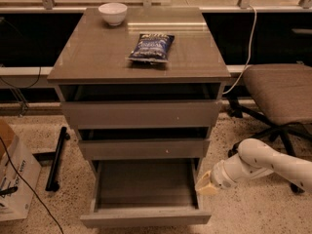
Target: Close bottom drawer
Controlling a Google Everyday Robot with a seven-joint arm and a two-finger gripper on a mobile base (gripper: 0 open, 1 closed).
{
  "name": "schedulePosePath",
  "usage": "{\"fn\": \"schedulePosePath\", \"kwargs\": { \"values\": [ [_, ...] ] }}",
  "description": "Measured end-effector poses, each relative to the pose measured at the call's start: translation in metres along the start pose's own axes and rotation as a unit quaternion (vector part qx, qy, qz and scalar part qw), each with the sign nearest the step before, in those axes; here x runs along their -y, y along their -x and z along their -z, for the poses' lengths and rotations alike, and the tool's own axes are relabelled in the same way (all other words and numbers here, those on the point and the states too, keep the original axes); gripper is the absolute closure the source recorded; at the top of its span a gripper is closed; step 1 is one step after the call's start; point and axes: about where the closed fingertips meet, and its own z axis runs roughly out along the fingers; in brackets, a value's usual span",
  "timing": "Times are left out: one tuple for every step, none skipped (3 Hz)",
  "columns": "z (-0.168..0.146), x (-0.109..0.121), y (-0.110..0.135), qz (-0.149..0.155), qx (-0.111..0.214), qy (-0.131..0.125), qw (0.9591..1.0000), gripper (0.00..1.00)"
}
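Note:
The bottom drawer (145, 217) of the grey-brown cabinet stands pulled far out; its shallow box interior looks empty and its plain flat front is near the lower edge of the view. The middle drawer (144, 148) and top drawer (141, 113) above it are pulled out a little. My gripper (205, 185), on a white arm coming from the right, is low beside the bottom drawer's right wall, just behind its front right corner.
A white bowl (112, 13) and a blue chip bag (151, 47) lie on the cabinet top. A padded chair (280, 94) stands at the right. A cardboard box (14, 179) and a black bar (56, 157) are on the floor at left.

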Motion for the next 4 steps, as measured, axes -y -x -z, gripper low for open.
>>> {"fn": "schedulePosePath", "kwargs": {
  "values": [
    [0.000, 0.000, 0.000, 0.000, 0.000, 0.000, 1.0000, 1.00],
    [-0.037, 0.004, -0.014, -0.030, -0.024, 0.001, 0.9993, 1.00],
    [-0.062, 0.004, -0.024, -0.055, -0.036, 0.006, 0.9978, 1.00],
    [-0.086, 0.002, -0.033, -0.073, -0.048, 0.020, 0.9960, 1.00]
  ]
}}
